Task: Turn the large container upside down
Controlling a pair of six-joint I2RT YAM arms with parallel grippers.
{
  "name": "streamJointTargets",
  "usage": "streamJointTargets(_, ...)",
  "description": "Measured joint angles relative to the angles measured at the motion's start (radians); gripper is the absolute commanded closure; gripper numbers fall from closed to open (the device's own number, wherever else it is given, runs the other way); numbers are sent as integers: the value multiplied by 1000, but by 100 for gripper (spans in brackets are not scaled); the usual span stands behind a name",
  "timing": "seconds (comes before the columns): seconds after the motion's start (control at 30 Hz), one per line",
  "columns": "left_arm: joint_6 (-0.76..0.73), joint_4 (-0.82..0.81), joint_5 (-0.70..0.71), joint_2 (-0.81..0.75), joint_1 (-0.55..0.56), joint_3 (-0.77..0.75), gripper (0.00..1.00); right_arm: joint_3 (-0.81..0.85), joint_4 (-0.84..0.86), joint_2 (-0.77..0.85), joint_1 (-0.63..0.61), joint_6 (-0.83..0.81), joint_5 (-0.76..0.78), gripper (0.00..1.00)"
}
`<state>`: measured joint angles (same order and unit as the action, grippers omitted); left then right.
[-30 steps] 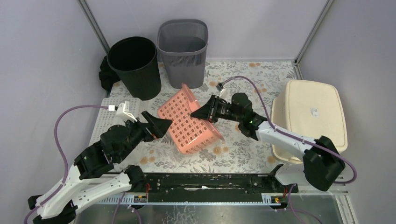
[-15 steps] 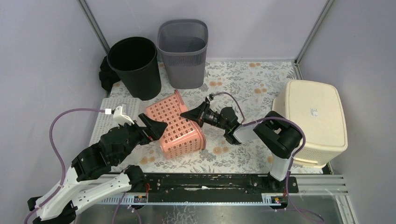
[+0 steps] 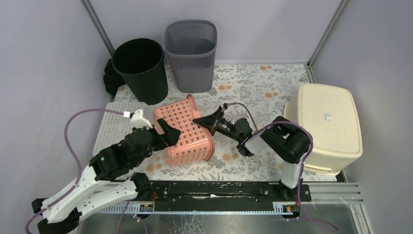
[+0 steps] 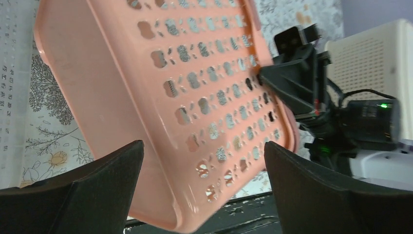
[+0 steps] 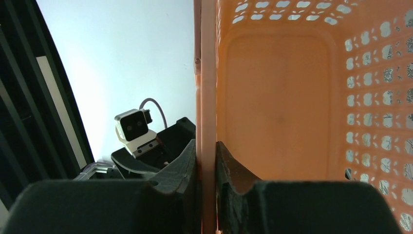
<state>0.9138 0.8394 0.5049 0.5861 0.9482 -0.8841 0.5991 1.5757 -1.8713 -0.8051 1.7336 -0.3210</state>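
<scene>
The large container, a pink perforated basket point(image 3: 185, 132), lies tipped on its side on the flowered table. Its opening faces right and its smooth bottom point(image 4: 92, 83) faces left. My right gripper point(image 3: 198, 120) is shut on the basket's rim point(image 5: 207, 73), one finger inside the wall and one outside point(image 5: 207, 146). My left gripper point(image 3: 168, 134) stands open at the basket's bottom end. Its two fingers spread on either side of the lower corner point(image 4: 203, 146), not pressing on it. The right gripper point(image 4: 280, 80) shows past the rim in the left wrist view.
A black bin point(image 3: 140, 69) and a grey bin point(image 3: 191, 52) stand upright at the back. A cream tub point(image 3: 325, 126) sits upside down at the right. A white perforated mat point(image 3: 113, 124) lies on the left. The black rail point(image 3: 209, 189) runs along the near edge.
The basket has swung left and down, from tilted up to lying on its side. The right arm folded low with it. The left gripper moved in closer, still open.
</scene>
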Motion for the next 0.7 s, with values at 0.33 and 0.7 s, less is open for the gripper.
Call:
streamJointTargets(0.33,-24,-125,-18,182,-1,38,0,-123,65,30,68,8,13,57)
streamJointTargets(0.7,-90,-215,-35,332,-8,-16,0,-182,-377,333,84,-245,-20,33)
